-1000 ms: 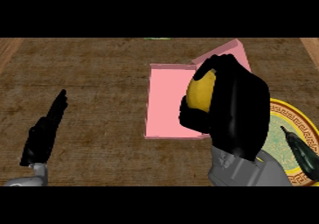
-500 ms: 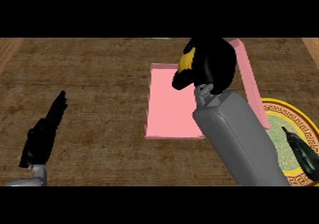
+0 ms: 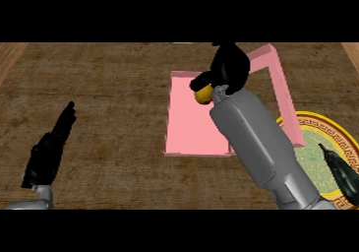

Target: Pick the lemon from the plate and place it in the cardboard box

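The lemon (image 3: 203, 92) lies in the pink box (image 3: 195, 133), with the right hand (image 3: 227, 69) fingers opened away from it. The left hand (image 3: 49, 150) is rested at lower left, fingers straight and pressed together. The plate (image 3: 320, 167) is seen at right.

You have the box (image 3: 193, 128) at the centre of the counter (image 3: 109, 83), with the plate (image 3: 316, 165) just to its right, near the front edge. Your right hand (image 3: 229, 66) sits over the box's far part, the lemon (image 3: 203, 92) let go in the box beside it. Your left hand (image 3: 49, 150) rests well to the box's left, toward the front.
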Available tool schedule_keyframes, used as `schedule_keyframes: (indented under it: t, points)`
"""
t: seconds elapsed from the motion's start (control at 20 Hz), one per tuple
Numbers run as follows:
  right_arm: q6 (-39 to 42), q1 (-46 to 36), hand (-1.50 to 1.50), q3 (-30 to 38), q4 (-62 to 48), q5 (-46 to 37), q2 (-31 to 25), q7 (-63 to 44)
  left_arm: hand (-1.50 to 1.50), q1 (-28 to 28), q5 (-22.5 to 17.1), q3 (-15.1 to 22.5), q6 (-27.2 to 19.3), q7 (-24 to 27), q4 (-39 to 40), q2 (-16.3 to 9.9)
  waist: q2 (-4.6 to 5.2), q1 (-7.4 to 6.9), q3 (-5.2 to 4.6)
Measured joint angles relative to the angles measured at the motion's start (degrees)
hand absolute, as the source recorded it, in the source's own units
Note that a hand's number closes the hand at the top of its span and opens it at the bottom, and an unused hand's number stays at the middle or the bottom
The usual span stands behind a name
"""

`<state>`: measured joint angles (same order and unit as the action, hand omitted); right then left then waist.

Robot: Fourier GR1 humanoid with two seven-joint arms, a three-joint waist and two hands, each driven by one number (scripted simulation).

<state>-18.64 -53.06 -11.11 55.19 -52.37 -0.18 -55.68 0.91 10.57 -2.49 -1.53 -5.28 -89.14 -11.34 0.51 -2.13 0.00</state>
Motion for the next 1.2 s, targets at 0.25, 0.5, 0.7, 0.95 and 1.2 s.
schedule_keyframes:
  t: [0.25,0.5,0.7,0.95,1.2]
  points:
    - [-11.36,-1.66,-1.50,0.50,-4.62,2.67,0.01,3.58,0.00,-0.09,0.10,0.09,0.17,0.14,0.28,0.32,0.03,-0.05,0.02]
    - [-21.60,-0.92,-1.50,4.18,-2.11,1.93,-0.13,6.08,0.00,-0.69,0.22,-0.38,-0.44,0.49,0.37,0.61,-0.24,1.00,0.03]
    - [-27.19,2.05,-1.50,7.38,3.46,4.26,-0.63,10.27,0.00,-1.23,0.65,-0.23,-1.03,0.30,0.13,1.12,-0.45,1.78,0.05]
    - [-30.03,9.34,-1.50,10.05,14.67,4.76,-2.23,11.82,0.00,-2.26,1.04,-0.58,-1.79,0.66,-0.06,1.42,-0.84,2.95,0.02]
    - [-29.43,20.71,-1.50,12.20,29.94,4.17,-5.15,10.06,0.00,-3.30,0.58,-1.78,-1.44,1.92,0.52,0.68,-1.11,3.93,0.00]
